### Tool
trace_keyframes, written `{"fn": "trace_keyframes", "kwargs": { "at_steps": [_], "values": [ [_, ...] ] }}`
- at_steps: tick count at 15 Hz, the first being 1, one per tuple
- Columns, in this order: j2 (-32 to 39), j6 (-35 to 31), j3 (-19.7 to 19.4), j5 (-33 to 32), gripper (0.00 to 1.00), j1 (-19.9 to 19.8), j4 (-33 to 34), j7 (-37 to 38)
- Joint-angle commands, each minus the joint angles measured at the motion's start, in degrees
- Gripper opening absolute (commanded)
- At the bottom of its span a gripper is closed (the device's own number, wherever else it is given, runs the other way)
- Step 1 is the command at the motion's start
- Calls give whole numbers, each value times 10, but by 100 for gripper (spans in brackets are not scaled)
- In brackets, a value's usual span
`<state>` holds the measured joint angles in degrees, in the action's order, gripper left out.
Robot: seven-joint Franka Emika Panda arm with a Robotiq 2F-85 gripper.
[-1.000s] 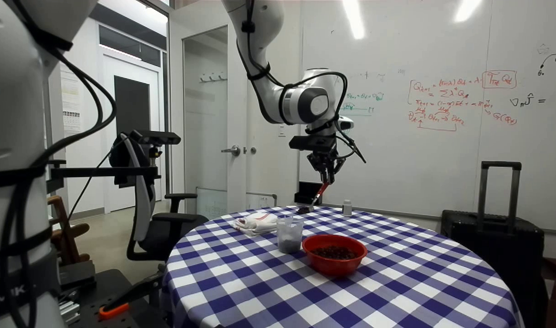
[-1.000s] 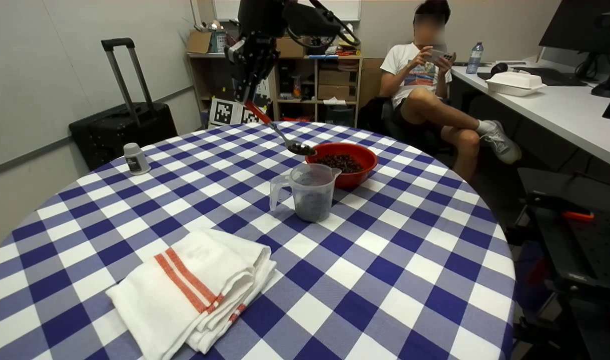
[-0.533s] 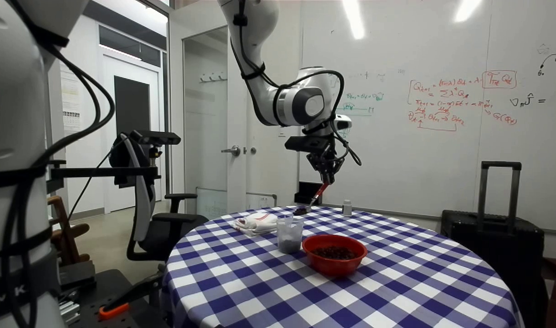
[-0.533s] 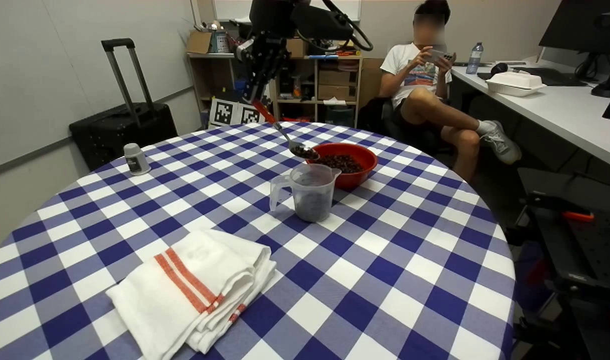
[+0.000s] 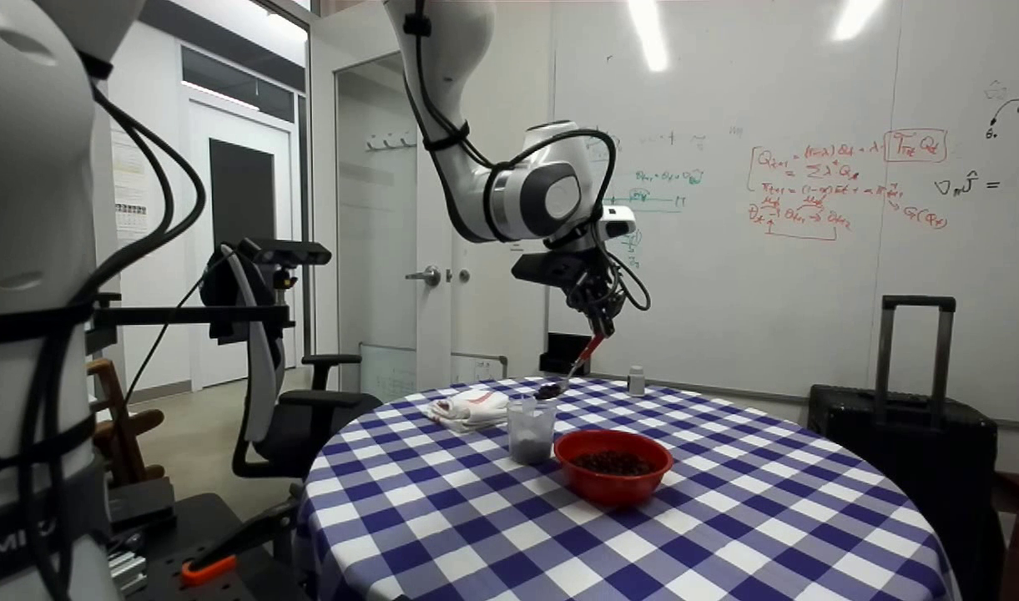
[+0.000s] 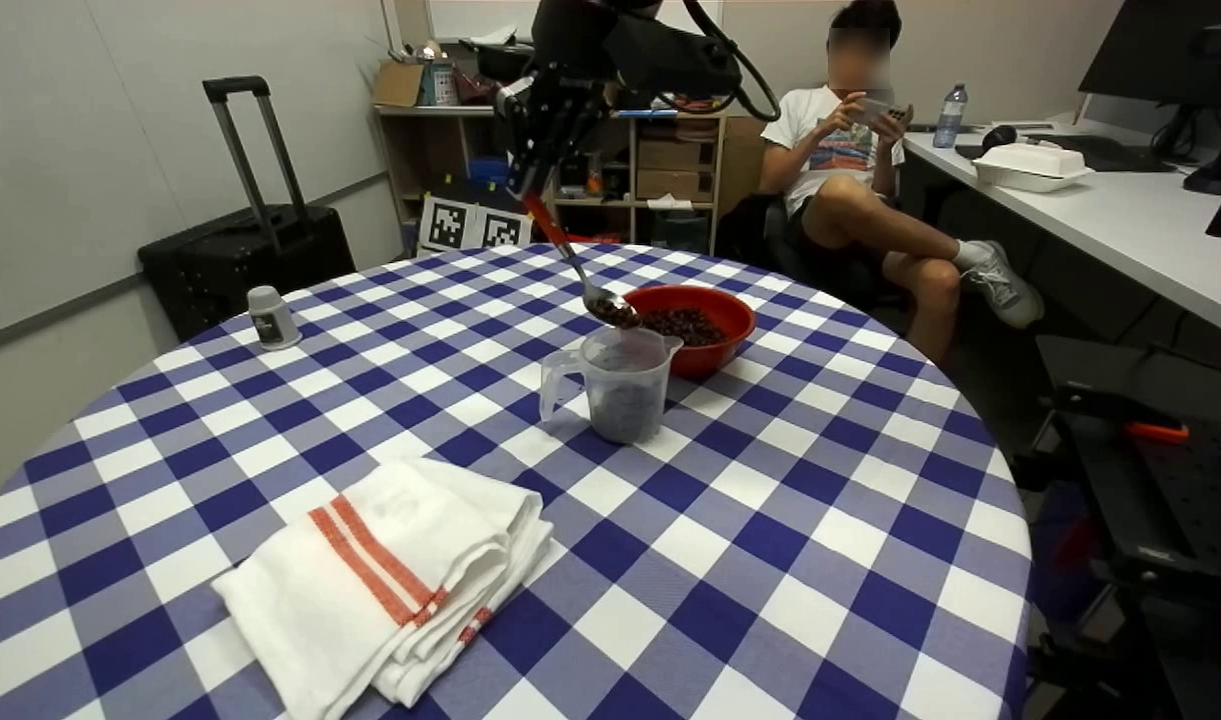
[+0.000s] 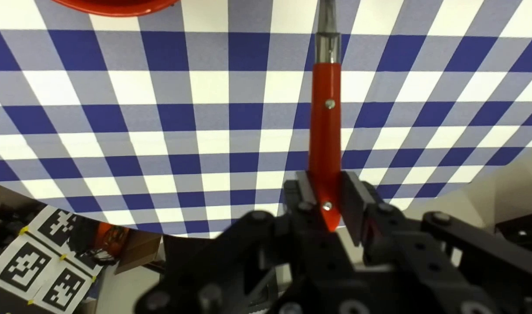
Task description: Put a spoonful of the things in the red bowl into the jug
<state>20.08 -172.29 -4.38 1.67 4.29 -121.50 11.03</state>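
You've nudged the spoon (image 7: 325, 100) of dark bits (image 6: 612, 311) closer to the jug (image 6: 626, 405), your end effector (image 7: 327, 185) is clamped on its red handle (image 7: 325, 139), red bowl (image 5: 613, 491) sits just beside the jug.

Arm (image 5: 446, 92) slopes steeply down from overhead, wrist (image 5: 551, 200) bent at the low end. Fingers (image 7: 354, 196) hang below it, tips down, slightly slanted from where I stand. Clamped tight, nearly together, just a narrow gap between the two.
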Motion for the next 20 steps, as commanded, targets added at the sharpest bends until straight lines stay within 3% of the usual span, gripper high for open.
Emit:
{"fn": "trace_keyframes", "kwargs": {
  "at_steps": [1,5,9,16,20],
  "values": [
    [-22,-66,-79,-47,5,75,-52,73],
    [-17,-114,-206,-83,5,190,-78,135],
    [-12,-135,-327,-70,5,308,-94,164],
    [-18,-123,-433,-63,5,446,-114,200],
    [21,-147,-528,-58,5,540,-115,230]
  ]
}}
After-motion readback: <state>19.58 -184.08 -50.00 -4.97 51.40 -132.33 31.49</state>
